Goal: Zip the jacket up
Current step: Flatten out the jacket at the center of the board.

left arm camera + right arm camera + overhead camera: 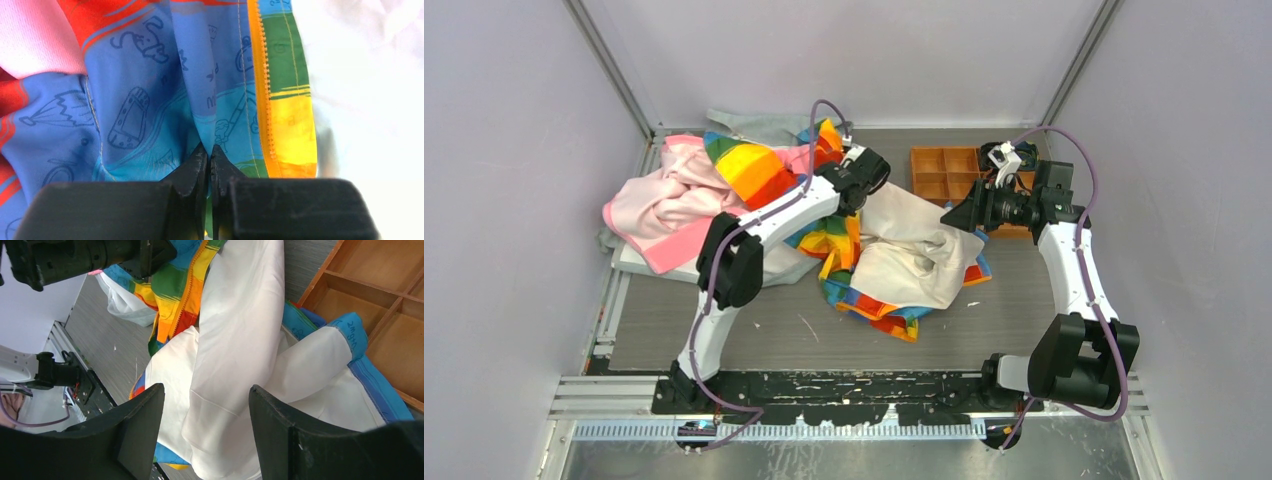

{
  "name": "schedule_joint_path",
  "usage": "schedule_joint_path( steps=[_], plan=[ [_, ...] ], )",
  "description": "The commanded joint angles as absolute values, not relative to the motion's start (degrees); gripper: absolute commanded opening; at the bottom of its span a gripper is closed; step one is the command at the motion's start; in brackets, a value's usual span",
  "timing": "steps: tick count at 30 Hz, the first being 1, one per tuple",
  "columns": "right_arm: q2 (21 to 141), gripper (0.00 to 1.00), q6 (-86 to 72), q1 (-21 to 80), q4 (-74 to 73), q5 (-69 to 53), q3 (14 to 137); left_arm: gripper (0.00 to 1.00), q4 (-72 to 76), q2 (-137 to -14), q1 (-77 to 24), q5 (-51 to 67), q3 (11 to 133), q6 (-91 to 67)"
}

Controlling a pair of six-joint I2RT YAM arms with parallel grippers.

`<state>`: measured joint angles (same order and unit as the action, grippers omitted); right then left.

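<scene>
1. Left hand (210,152): the jaws are closed almost tip to tip and pinch a fold of the blue printed fabric of the jacket (839,240).
2. Right hand (205,400): the jaws stand wide apart and hold nothing. It hovers over the cream lining (235,340), and no contact is visible.
3. Jacket position: it lies open and crumpled at mid-bench (724,320) with the lining upward. 1 striped part rests against the pink garment (664,205).
4. Key relation: the orange zipper (262,100) runs just beside the left hand's pinch, on the right of the left wrist view. Its long axis points away from the hand.
5. From the right hand, a zipper row lies up and to the left, near the left arm and apart from the jaws.
6. Judgement: the left hand is the nearer of the 2. No view shows the slider, so it must be located first.
</scene>
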<state>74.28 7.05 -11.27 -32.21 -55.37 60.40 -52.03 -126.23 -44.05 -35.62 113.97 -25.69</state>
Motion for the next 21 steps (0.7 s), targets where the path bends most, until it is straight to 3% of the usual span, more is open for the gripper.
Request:
schedule_joint_path(
  steps=[1, 10, 21],
  plan=[
    [74.1, 0.68, 8.0, -11.3, -31.7, -56.2, 62.3, 0.05, -44.7, -115.3, -43.8, -31.7, 111.5, -20.1],
    [74.0, 0.68, 8.2, -11.3, -32.1, -56.6, 62.5, 0.0, -33.1, -99.7, -42.8, -9.3, 104.0, -9.3],
    [73.5, 0.68, 8.3, -11.3, -32.3, -57.0, 62.5, 0.0, -34.7, -92.1, -39.9, 11.4, 104.3, -13.8]
  ],
)
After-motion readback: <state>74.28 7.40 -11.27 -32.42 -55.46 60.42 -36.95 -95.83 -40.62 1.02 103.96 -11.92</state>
